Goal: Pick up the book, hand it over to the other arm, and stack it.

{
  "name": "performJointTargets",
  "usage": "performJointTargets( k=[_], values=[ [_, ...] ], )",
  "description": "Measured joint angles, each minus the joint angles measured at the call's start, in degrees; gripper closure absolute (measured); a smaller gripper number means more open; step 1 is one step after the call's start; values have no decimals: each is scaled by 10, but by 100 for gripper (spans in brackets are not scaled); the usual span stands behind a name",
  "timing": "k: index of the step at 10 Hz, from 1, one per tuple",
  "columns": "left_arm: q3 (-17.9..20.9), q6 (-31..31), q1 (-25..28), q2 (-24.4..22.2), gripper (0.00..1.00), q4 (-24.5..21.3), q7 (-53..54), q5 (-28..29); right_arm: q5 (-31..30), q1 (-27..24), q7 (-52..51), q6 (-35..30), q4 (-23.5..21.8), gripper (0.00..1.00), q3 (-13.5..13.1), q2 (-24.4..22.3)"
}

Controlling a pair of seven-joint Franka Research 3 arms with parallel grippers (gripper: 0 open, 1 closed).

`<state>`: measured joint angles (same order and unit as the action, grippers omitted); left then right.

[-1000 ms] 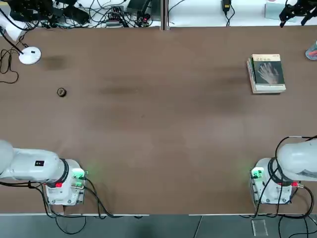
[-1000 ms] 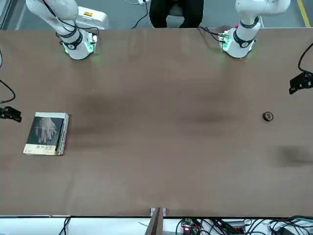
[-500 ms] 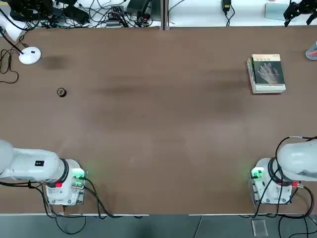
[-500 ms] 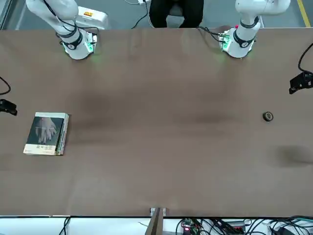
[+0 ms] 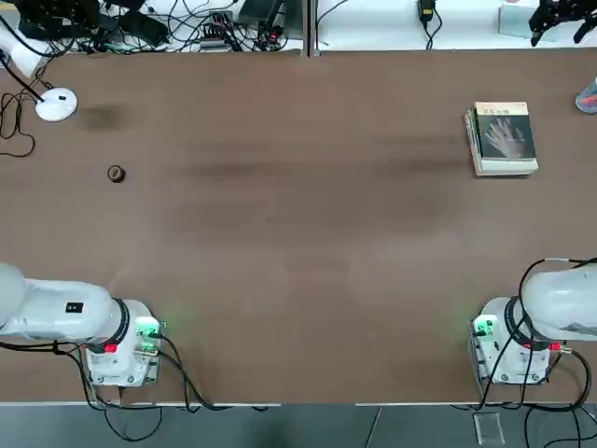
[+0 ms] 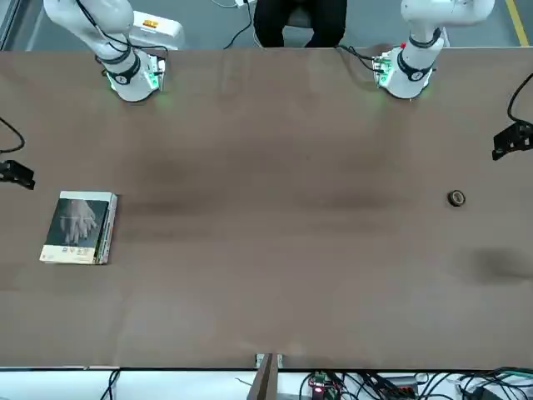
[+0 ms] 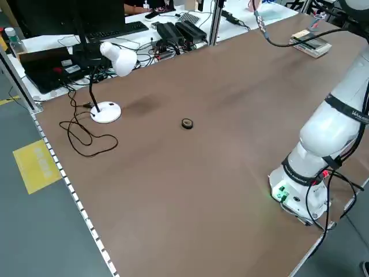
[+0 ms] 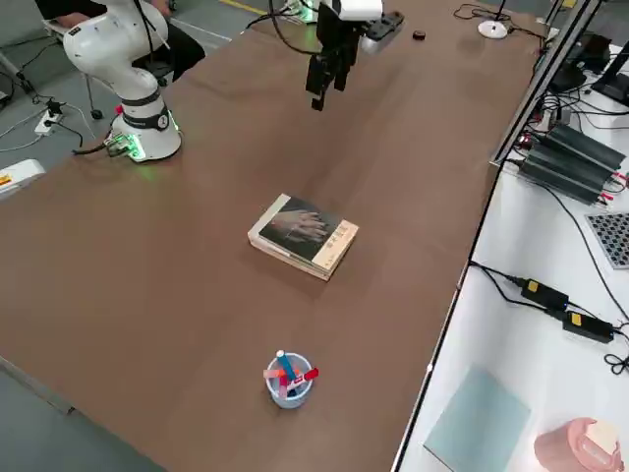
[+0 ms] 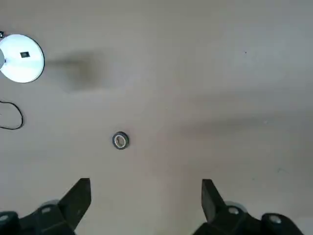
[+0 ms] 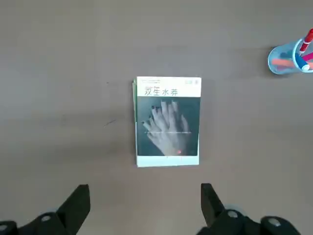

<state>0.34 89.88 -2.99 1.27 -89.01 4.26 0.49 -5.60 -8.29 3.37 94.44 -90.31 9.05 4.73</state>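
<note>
We find the book (image 10: 167, 122) lying flat on the brown counter (image 5: 298, 243), on the robot's right side and toward the far edge. It sits on top of a thicker book (image 8: 285, 250), whose pale page block shows beneath it in the right side view. Its dark cover with the pale hand image faces up, and nothing grips it.

The right gripper (image 10: 145, 196) hangs high above the counter, with the book in its wrist view. Its fingers (image 10: 78, 200) are spread wide and hold nothing. In the right side view we see this gripper (image 8: 327, 69) raised well clear of the stack, displaced toward the centre of the counter.

The left gripper (image 9: 145, 193) also hangs above the counter on the robot's left side, its fingers (image 9: 80, 196) spread apart and empty. Below it lie a small dark ring (image 9: 120, 140), which may be a roll of tape, though we cannot confirm this at that size, and the round white base of a desk lamp (image 9: 21, 64).

In the top view the ring (image 5: 116, 174) lies well apart from the stack, near the lamp base (image 5: 56, 105). A blue cup of pens (image 8: 287, 378) stands near the stack, at the picture's right edge. Cables and power strips (image 5: 168, 26) lie on the white bench beyond the far edge.
</note>
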Motion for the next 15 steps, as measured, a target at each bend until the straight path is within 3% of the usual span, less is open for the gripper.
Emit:
performJointTargets(
  k=[7, 15],
  values=[
    [0, 0, 0, 0, 0, 0, 0, 0, 0, 34, 29, -17, 20, 0, -10, -21],
    [-1, 0, 0, 0, 0, 2, 0, 0, 19, 34, -45, -26, 21, 0, -25, -20]
  ],
)
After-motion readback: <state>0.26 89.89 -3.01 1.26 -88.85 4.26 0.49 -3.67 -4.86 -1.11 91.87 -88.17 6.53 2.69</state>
